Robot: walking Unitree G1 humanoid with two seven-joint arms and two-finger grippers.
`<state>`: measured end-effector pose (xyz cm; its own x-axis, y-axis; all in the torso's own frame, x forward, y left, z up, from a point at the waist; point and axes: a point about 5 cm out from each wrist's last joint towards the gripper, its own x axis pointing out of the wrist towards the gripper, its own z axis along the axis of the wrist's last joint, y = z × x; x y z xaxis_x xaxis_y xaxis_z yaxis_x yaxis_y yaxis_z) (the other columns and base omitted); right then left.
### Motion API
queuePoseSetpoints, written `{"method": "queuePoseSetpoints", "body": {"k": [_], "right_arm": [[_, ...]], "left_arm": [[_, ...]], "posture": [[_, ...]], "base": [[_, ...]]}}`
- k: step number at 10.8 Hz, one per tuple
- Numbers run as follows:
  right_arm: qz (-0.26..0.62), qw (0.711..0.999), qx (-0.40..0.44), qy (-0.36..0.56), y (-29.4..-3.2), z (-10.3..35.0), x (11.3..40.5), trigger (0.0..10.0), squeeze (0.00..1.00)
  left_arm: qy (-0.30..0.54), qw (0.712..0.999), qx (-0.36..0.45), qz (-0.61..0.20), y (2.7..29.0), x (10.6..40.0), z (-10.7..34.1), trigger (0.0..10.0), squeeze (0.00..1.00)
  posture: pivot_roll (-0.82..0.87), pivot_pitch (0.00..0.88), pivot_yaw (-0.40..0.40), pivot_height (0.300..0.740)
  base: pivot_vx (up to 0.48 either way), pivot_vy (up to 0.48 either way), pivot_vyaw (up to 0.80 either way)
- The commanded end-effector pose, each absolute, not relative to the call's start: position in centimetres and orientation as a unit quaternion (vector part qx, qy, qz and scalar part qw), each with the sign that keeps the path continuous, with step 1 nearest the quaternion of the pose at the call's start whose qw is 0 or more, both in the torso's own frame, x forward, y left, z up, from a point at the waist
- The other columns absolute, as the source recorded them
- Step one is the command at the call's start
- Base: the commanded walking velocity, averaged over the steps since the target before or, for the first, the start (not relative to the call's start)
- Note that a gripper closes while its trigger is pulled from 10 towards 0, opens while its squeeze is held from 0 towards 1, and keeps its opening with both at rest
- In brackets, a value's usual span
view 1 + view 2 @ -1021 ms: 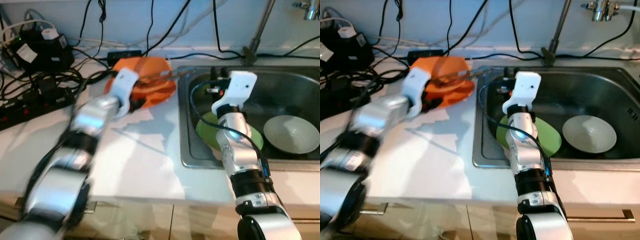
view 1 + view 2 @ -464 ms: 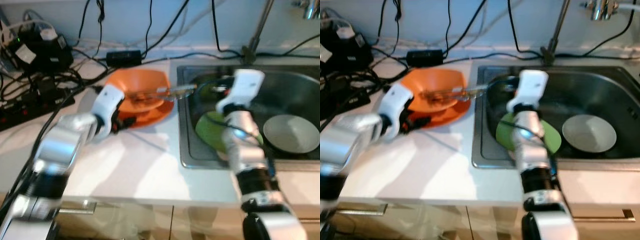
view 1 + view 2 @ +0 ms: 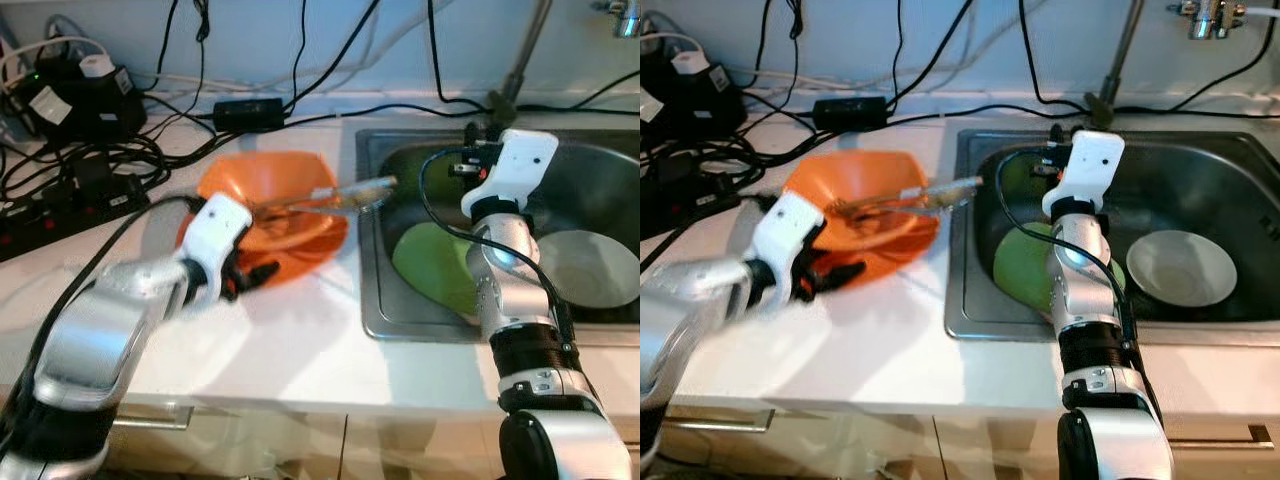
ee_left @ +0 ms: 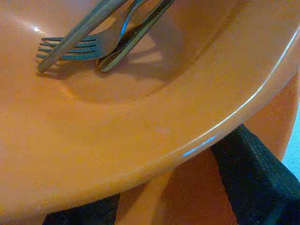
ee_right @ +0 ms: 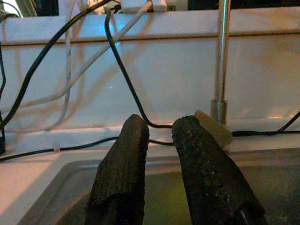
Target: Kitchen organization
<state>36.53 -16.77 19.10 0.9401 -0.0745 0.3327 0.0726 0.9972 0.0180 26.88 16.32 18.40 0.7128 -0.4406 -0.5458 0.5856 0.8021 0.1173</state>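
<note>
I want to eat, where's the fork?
The fork lies in the orange bowl on the counter, left of the sink, with the left gripper's fingers under its rim.

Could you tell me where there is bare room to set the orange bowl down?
Bare white counter lies between the orange bowl and the sink, toward the front edge. Cables crowd the back left; a green plate and grey bowl fill the sink.

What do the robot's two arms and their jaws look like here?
Both arms are jointed silver metal with black bands. Each wrist carries a white block. A thin black cable loops beside the right arm. The right gripper has two long black fingers with a dotted texture. The left gripper is black too.
</note>
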Motion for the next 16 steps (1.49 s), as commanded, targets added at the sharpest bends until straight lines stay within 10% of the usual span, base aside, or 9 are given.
{"method": "queuePoseSetpoints", "body": {"k": [1,13,16], "right_arm": [[-0.033,0.983,0.008,-0.18,-16.5,19.9,36.9,10.0,0.0],[-0.01,0.983,0.014,-0.182,-15.6,20.2,37.9,10.0,0.0],[-0.011,0.983,0.013,-0.181,-15.8,20.1,37.9,10.0,0.0]], "left_arm": [[0.299,0.898,0.134,-0.292,16.5,25.7,17.2,10.0,0.0],[0.255,0.937,0.176,-0.16,23.8,24.3,22.0,10.0,0.0],[0.178,0.968,0.176,0.019,27.4,26.7,21.8,10.0,0.0]], "posture": [[0.21,0.031,0.031,0.74],[0.26,0.022,-0.015,0.74],[0.26,0.017,-0.019,0.74]], "base": [[0.0,0.0,0.0],[0.0,0.0,0.0],[0.0,0.0,0.0]]}}
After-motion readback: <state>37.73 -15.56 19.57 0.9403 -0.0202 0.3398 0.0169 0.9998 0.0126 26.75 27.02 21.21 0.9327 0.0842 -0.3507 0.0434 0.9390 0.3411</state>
